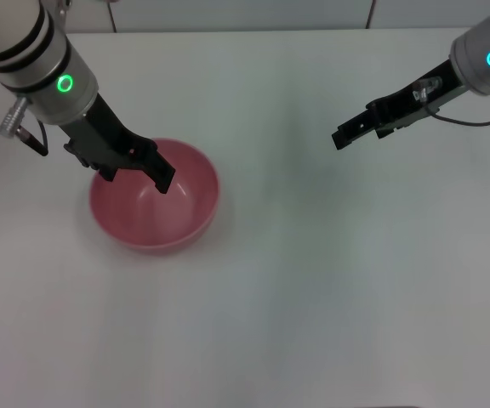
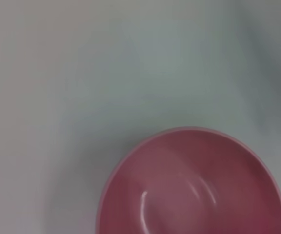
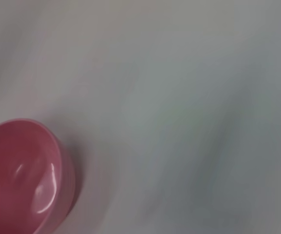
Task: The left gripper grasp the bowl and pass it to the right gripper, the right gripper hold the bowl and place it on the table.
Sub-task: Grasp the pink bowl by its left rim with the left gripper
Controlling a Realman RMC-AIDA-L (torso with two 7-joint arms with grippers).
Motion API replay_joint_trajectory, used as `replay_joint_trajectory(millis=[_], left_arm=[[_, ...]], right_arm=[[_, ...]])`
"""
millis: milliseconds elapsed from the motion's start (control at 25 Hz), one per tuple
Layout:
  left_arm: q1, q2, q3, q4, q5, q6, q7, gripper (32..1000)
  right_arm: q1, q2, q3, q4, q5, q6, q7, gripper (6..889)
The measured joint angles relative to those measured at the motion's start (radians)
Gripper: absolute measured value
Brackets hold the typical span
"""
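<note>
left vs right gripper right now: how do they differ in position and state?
The left gripper is at the bowl, its jaws spread over the rim on the robot's left side; the right gripper hangs over the bare table, well clear of the bowl. The left wrist is thick with a green ring; the right is slimmer with a cyan ring and a thin cable. Both are black two-finger jaws, and neither holds anything yet.

One round, glossy pink-red plastic bowl (image 1: 154,214) is sitting on the single large white matte table (image 1: 313,280). Two black two-finger grippers are showing: the green-ringed left gripper (image 1: 139,172) over that bowl's rim, and the cyan-ringed right gripper (image 1: 347,133) well apart from the bowl.
</note>
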Motion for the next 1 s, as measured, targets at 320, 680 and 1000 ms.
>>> replay_joint_trajectory(millis=[320, 680, 1000], left_arm=[[-0.001, -0.0008, 0.0, 0.0, 0.0, -0.001, 0.001, 862], [-0.002, -0.0014, 0.0, -0.006, 0.006, 0.004, 0.005, 863], [0.004, 0.0018, -0.007, -0.009, 0.043, 0.038, 0.006, 863]], right_arm=[[-0.001, 0.001, 0.001, 0.0, 0.0, -0.001, 0.0, 849], [-0.004, 0.003, 0.001, 0.0, 0.0, -0.004, 0.0, 849], [-0.005, 0.003, 0.001, 0.0, 0.0, -0.007, 0.002, 849]])
